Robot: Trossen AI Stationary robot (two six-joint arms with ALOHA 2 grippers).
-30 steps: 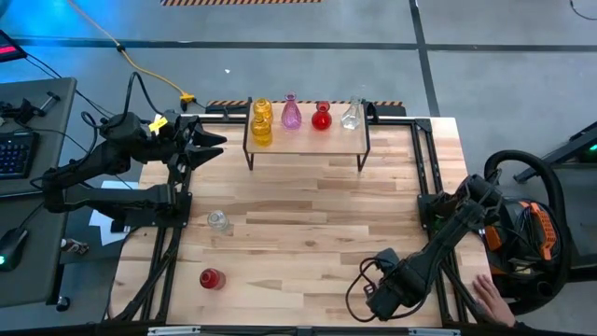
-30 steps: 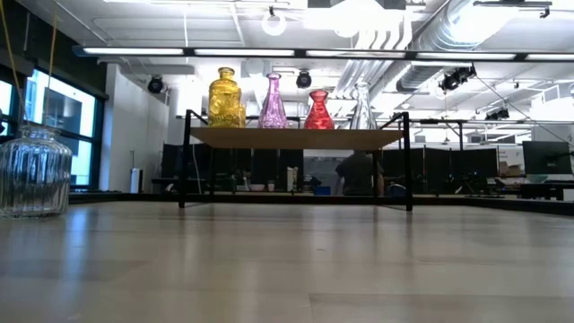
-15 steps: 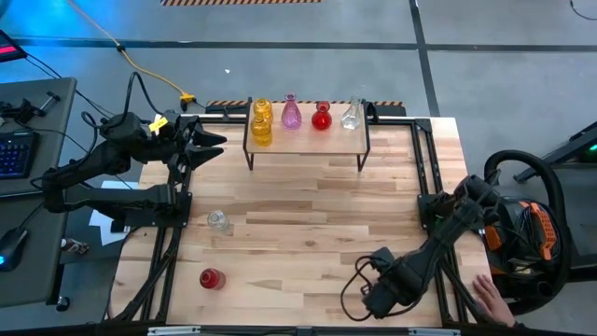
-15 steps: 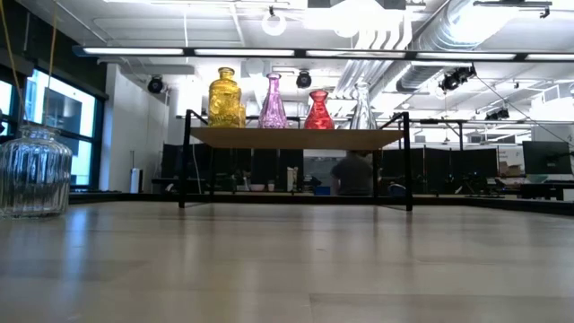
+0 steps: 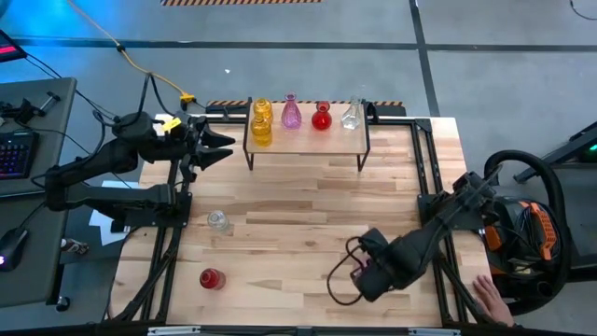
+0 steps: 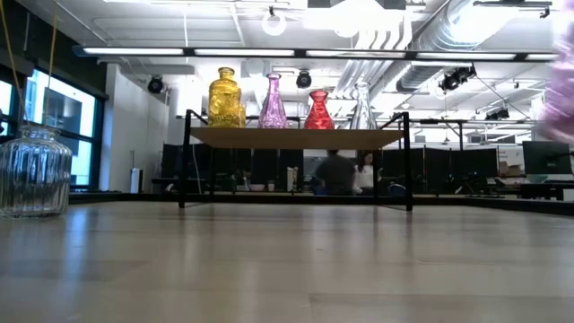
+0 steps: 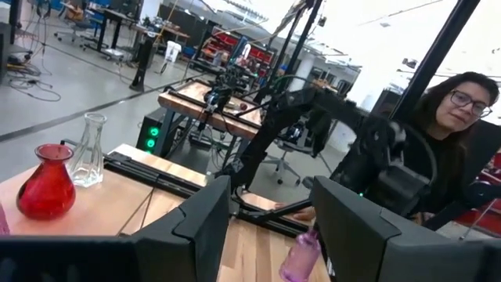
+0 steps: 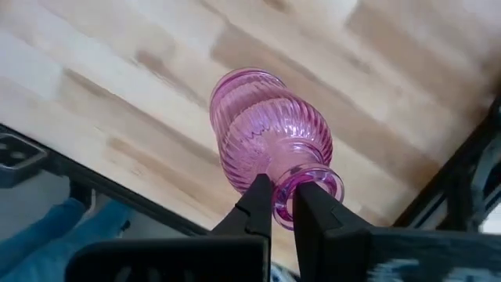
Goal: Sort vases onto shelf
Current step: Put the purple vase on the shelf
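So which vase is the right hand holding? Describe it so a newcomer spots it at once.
Start at the table's near edge on the right arm's side. The right hand is shut on a pink vase, pinching its neck rim. It is ribbed, and the only vase held by a hand.

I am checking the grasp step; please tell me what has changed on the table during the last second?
The right pincer has shut on the pink vase by its neck and has moved from the near edge toward the table's middle. The left pincer shifted slightly toward the shelf, open and empty. The vases on the shelf, the clear vase and red vase stayed.
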